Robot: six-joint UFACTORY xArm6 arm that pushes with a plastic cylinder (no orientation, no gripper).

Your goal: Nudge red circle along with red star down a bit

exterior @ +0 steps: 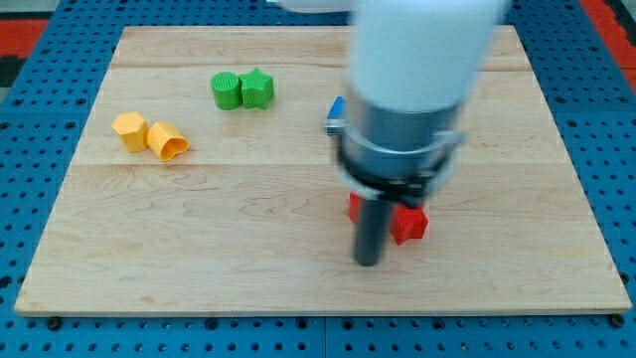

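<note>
Nearest the view's bottom, the rod's tip [368, 261] rests on the wooden surface [248, 259], just below the two red blocks. There is no hand on this arm, so nothing is held; contact is by pushing only. The red star [410, 223] shows just right of the rod. Another red piece [352, 207], probably the red circle, peeks out left of it, its shape mostly hidden. The tip sits below the pair, so a downward nudge likely needs it repositioned above them. Farther up, a blue block [336, 111] is half hidden by the arm. Two yellow blocks [149, 136] and a green pair [241, 89] lie well apart at the view's left.
</note>
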